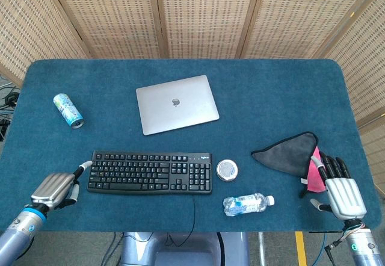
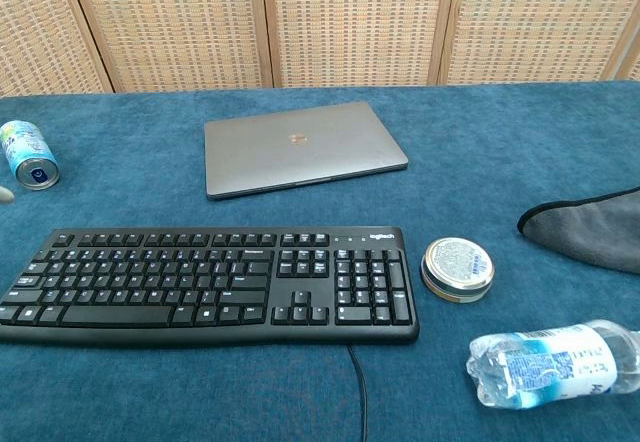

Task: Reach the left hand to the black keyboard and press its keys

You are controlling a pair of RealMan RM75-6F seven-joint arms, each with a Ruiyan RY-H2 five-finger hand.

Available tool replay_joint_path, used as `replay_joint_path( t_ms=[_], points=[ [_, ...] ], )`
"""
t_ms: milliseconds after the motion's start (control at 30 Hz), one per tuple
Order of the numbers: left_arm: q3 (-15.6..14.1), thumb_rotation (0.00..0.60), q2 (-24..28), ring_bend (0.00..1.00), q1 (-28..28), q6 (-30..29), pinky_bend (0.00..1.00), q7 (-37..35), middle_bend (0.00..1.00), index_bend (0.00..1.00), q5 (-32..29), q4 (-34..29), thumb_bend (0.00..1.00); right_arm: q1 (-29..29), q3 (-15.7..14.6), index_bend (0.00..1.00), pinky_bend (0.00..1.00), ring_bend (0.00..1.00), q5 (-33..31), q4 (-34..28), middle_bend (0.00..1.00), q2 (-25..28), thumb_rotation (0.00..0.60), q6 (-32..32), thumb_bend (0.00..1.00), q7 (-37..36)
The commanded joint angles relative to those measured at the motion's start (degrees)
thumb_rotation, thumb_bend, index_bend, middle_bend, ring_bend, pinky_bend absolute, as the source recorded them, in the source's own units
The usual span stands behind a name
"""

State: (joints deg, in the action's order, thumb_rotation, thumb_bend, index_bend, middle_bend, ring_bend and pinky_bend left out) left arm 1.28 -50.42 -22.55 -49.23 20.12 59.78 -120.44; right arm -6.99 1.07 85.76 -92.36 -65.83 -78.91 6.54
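Left hand (image 1: 55, 188), fingers curled in with one finger pointing toward the keyboard (image 1: 150, 172), is hovering just beside the keyboard's left end, holding nothing. The keyboard is lying near the table's (image 1: 252, 85) front edge, before a closed laptop (image 1: 176, 104). Right hand (image 1: 340, 189) is resting by a cloth (image 1: 287, 151), fingers apart.

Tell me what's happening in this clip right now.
The robot's left hand is beside the left end of the black keyboard on the blue carpeted table, one finger extended toward its edge; no key looks pressed yet. The right hand rests open near the grey and pink cloth, holding nothing.
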Motion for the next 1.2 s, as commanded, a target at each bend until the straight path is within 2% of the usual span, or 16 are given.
replay_joint_path(
  t_ms=[33,267,533,800,1200],
  points=[
    [-1.1,0.6,1.5,0.68,-4.4,3.9,0.44,3.1,0.72,0.0,-6.0,-0.8,0.8,0.0,0.0,0.0,0.0,0.0,0.0,0.0,0.0,0.1,0.6,0.0,0.02,-0.3],
    [-3.1,0.6,-2.2,0.68,-9.8,3.5,0.44,8.1,0.72,0.0,-17.3,1.9,0.81,0.0,0.0,0.0,0.0,0.0,0.1,0.0,0.0,0.3,0.6,0.0,0.02,-1.0],
    [-5.1,0.6,-5.6,0.68,-14.4,3.3,0.44,10.1,0.72,0.0,-24.9,4.2,0.81,0.0,0.0,0.0,0.0,0.0,0.1,0.0,0.0,0.3,0.6,0.0,0.02,-1.2],
    [-6.3,0.6,-8.9,0.68,-17.2,3.3,0.44,9.8,0.72,0.0,-28.5,6.7,0.81,0.1,0.1,0.0,0.0,0.0,0.1,0.2,0.0,0.5,0.6,-0.2,0.02,-1.8],
    [-7.8,0.6,-10.3,0.68,-19.0,2.2,0.44,9.6,0.72,0.0,-29.2,6.5,0.81,0.1,0.1,0.0,0.0,0.0,0.3,0.2,0.0,0.5,0.6,-0.3,0.02,-2.2]
  ],
)
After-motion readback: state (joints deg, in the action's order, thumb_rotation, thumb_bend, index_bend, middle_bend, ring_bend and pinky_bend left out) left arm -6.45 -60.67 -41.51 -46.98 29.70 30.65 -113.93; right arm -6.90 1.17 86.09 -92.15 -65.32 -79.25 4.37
